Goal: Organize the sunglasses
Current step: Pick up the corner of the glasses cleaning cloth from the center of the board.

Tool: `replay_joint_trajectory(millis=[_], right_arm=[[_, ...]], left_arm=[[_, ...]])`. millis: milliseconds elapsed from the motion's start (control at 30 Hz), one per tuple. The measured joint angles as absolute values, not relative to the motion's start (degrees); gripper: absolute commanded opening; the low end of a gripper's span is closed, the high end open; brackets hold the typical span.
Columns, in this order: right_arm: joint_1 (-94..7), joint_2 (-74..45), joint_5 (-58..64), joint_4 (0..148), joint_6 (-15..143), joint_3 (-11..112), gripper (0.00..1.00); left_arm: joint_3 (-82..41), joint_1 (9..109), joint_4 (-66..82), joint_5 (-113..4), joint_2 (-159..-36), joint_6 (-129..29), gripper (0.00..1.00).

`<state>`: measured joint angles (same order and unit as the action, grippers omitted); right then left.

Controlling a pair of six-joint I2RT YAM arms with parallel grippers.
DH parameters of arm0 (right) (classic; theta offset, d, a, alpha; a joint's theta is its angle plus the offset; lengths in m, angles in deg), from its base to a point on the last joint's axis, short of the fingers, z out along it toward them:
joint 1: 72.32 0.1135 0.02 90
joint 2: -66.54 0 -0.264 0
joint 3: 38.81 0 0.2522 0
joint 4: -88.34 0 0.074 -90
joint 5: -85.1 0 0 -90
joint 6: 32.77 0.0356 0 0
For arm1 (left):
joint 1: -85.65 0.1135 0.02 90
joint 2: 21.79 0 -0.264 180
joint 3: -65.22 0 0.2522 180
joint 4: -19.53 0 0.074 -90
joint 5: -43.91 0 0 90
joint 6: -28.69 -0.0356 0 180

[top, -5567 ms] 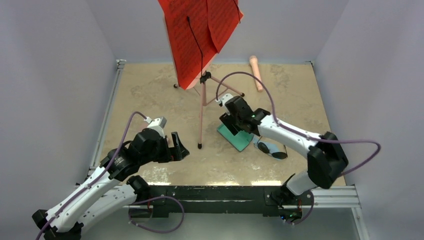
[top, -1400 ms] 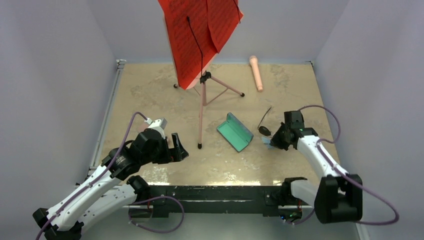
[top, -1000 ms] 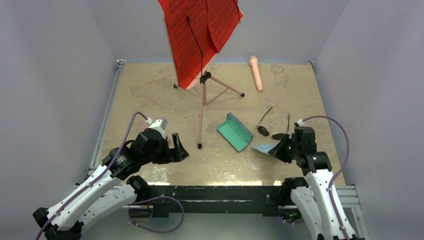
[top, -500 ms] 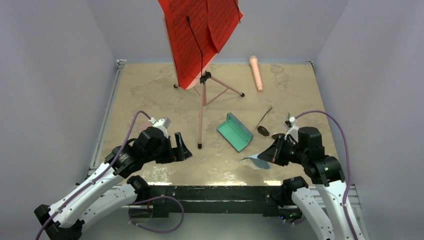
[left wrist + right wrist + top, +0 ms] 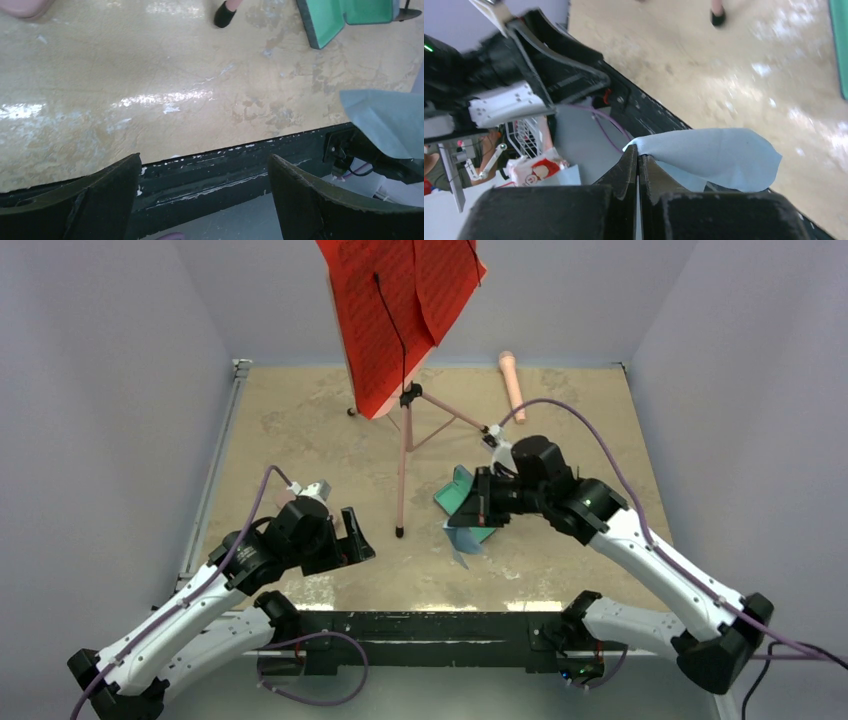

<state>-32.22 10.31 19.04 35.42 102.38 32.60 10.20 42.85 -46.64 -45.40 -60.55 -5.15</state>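
Peeking out as a dark sliver beyond the green case (image 5: 325,20), the black sunglasses (image 5: 407,14) are lying on the bench (image 5: 300,430), now covered overhead as the right gripper (image 5: 480,508) is swinging in from the near edge, pinching a blue cloth (image 5: 462,542). The left gripper (image 5: 204,159) is gaping wide, empty.

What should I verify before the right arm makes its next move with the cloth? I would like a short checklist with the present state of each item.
1. Right gripper closed on the light blue cloth: ok, the cloth's edge is pinched between the fingers.
2. Teal-lined hard glasses case lying open: ok.
3. Cloth directly over the case: cannot tell; from above it hangs at the case's near edge.
4. Left gripper open, empty, apart from the case: ok.
5. Where the sunglasses lie: cannot tell; no pair shows clearly in any view.
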Motion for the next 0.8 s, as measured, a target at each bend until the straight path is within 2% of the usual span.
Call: replay_joint_trajectory(millis=[133, 267, 433, 600, 667, 800], right_arm=[[-29.01, 2.69, 17.71, 44.65, 104.35, 37.01, 0.00], [-27.37, 2.18, 17.51, 53.89, 108.59, 33.60, 0.00], [-27.22, 8.57, 15.44, 63.71, 116.13, 13.69, 0.00], [-26.93, 11.39, 14.15, 66.24, 124.28, -8.45, 0.00], [-26.93, 12.50, 13.80, 64.82, 126.36, -12.89, 0.00], [-26.82, 16.17, 11.98, 63.03, 127.23, -13.98, 0.00]], left_arm=[[8.87, 42.85, -50.83, -43.22, -59.83, -3.14, 1.00], [8.67, 42.87, -53.21, -42.37, -57.51, -1.74, 1.00], [8.72, 42.87, -53.48, -42.91, -58.69, -1.24, 1.00], [10.88, 42.87, -49.35, -46.17, -64.22, -0.89, 1.00], [12.04, 42.87, -46.96, -47.87, -67.35, -0.78, 1.00], [14.62, 42.37, -41.54, -51.24, -74.02, 0.12, 1.00]])
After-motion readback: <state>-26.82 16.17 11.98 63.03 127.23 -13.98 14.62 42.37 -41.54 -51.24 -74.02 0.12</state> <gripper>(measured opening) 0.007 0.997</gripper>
